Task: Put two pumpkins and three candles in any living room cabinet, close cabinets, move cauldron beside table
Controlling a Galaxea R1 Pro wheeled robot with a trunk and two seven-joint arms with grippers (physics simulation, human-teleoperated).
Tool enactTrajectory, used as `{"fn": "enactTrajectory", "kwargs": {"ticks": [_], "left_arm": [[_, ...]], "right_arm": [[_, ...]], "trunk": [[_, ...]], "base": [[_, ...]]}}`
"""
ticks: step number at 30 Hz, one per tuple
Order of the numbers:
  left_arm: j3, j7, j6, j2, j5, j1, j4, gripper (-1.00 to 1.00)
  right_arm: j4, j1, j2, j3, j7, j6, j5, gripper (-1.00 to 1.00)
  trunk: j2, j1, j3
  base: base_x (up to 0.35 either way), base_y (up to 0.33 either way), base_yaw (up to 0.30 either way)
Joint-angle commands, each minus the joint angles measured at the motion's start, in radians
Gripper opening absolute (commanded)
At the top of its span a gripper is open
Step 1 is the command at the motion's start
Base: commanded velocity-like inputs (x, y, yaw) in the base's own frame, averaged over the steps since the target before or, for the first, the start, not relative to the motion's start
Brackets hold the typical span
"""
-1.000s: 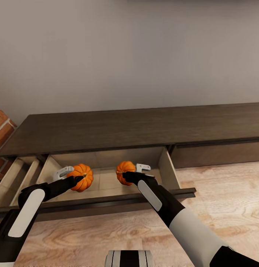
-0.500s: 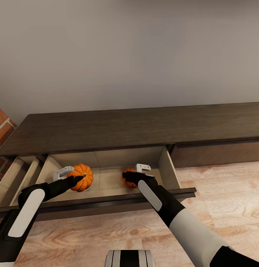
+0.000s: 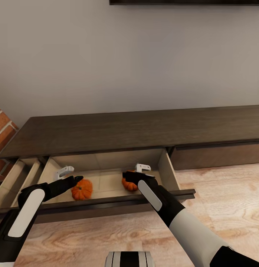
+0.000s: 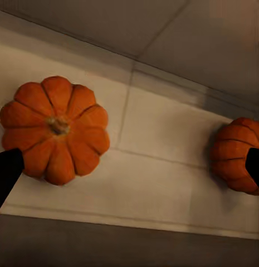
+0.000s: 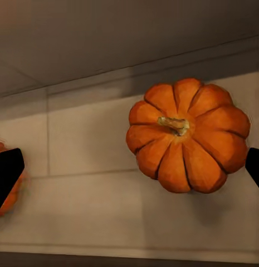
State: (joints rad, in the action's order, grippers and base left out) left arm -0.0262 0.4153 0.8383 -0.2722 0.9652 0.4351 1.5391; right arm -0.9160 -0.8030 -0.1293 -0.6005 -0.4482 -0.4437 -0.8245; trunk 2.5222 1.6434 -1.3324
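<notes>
From the head cam both your pumpkins sit on the open cabinet drawer (image 3: 167, 167) floor, left pumpkin (image 3: 82, 189) under your wide-open left gripper (image 3: 69, 175), right pumpkin (image 3: 129, 184) under your right gripper (image 3: 138, 171), also spread open, and both wrist cams show pumpkins lying free between parted fingertips.

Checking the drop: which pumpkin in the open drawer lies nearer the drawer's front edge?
The left pumpkin, below the left gripper; the other pumpkin sits farther back, partly hidden by the right gripper.
</notes>
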Motion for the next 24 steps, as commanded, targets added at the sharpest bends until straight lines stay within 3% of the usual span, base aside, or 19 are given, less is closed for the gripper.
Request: {"fn": "enactTrajectory", "kwargs": {"ticks": [1,8,14,24], "left_arm": [[-0.001,0.010,0.001,-0.001,0.010,0.001,0.001,1.00],[-0.001,0.010,0.002,-0.002,0.011,0.001,0.001,1.00],[-0.001,0.010,0.002,-0.002,0.012,0.001,0.001,1.00],[0.004,0.006,0.004,-0.004,0.021,0.001,0.001,1.00]], "right_arm": [[-0.001,-0.001,0.000,-0.002,-0.009,-0.001,-0.009,1.00],[-0.001,-0.001,0.000,-0.002,-0.009,-0.001,-0.008,1.00],[-0.001,-0.001,0.000,-0.002,-0.009,-0.001,-0.010,1.00],[-0.001,-0.001,0.000,-0.002,-0.008,-0.001,-0.011,1.00]], "trunk": [[0.000,-0.001,0.003],[-0.002,-0.004,0.030],[-0.002,-0.004,0.030],[-0.004,-0.008,0.069]], "base": [[0.000,0.000,0.000],[0.000,0.000,0.000],[0.000,0.000,0.000],[0.000,0.000,0.000]]}}
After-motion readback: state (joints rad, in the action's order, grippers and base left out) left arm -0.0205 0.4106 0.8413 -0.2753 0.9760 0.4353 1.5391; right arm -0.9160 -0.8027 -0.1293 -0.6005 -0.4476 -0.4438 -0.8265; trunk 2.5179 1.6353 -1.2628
